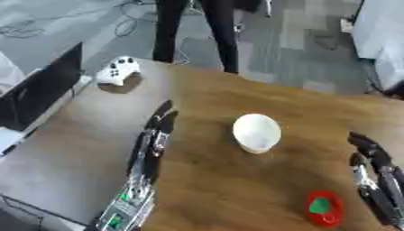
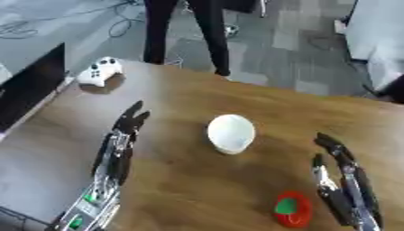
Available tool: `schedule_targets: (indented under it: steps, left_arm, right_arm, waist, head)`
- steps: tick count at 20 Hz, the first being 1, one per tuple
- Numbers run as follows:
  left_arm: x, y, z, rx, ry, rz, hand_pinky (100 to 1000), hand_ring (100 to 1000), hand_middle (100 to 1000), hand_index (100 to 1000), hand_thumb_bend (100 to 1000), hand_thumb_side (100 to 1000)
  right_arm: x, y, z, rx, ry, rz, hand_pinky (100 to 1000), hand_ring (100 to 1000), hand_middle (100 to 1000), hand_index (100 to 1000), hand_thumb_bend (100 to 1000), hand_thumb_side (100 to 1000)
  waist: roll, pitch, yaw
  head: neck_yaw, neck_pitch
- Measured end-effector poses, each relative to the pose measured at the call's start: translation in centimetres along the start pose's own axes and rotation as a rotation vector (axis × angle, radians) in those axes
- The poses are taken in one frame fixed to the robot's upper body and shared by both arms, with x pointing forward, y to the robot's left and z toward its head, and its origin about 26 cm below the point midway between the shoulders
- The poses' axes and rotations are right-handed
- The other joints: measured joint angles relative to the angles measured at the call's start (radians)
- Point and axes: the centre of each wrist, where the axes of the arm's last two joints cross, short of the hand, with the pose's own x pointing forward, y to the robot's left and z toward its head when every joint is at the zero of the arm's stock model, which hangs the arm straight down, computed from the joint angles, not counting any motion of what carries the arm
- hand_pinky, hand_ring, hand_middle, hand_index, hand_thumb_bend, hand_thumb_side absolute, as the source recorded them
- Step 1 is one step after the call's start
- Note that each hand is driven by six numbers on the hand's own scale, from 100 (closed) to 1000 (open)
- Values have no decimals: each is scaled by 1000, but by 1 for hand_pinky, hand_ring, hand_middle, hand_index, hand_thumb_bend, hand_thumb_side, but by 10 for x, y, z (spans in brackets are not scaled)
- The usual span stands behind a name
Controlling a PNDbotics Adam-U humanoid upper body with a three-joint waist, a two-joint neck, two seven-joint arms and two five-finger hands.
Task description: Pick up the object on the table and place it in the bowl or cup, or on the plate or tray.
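Table: brown wood-grain tabletop (image 1: 236,189), lying askew across the view.
Left hand: black and silver robot left hand (image 2: 126,128) is raised above the wood, fingers straight, holding nothing.
Right hand: robot right hand (image 2: 341,173) is raised above the table's right side, fingers relaxed and apart.
Bowl: white round bowl (image 1: 256,132) stands between the hands.
Controller: white game controller (image 1: 118,71) at the far left corner.
Object: small red rounded object with a green patch (image 2: 293,209) lies just beside the right hand, near the front edge, well apart from the bowl.

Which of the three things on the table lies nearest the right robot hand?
The red and green object, just beside the right robot hand. The white bowl sits mid-table; the white game controller lies at the far left corner.
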Motion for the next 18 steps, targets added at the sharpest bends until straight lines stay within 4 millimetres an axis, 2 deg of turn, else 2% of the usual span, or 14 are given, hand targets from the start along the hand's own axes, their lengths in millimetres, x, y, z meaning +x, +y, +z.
schedule_targets:
  steps: [3,6,7,8,13,16,17,18]
  left_arm:
    - [0,0,0,2,-1,2,1000,917,948,926,587,871]
    - [0,0,0,2,0,3,1000,917,948,926,587,872]
    - [0,0,0,1,0,3,1000,917,948,926,587,872]
    - [0,0,0,1,0,3,1000,916,948,926,588,872]
    - [0,0,0,-1,1,2,1000,916,948,926,589,872]
    - [0,0,0,-2,2,1,1000,916,948,926,589,872]
    - [0,0,0,-3,2,1,1000,916,948,925,590,873]
    - [0,0,0,-4,2,1,1000,916,948,926,590,873]
  right_arm:
    - [1,-1,0,-13,17,-77,993,1000,942,897,100,815]
    - [3,-1,-1,36,-5,-43,925,928,905,891,151,745]
    - [5,-3,-2,77,-30,23,925,928,905,891,151,745]
    - [8,-5,-4,120,-56,105,884,891,862,884,174,734]
    - [11,-5,-6,333,-138,526,880,895,866,882,141,761]
    - [7,-2,-5,401,-145,646,890,913,881,892,137,764]
    - [4,0,-4,419,-142,666,893,915,881,897,161,723]
    - [2,3,-3,434,-139,678,898,918,883,907,164,750]
  waist:
    - [0,-2,0]
    - [0,-4,0]
    - [0,-4,0]
    - [0,-5,0]
    - [1,-5,3]
    - [1,-5,3]
    - [1,-5,3]
    - [1,-5,3]
  head:
    - [0,-8]
    - [0,-7]
    - [0,-5]
    - [0,-1]
    - [0,29]
    - [0,40]
    - [0,43]
    - [0,47]
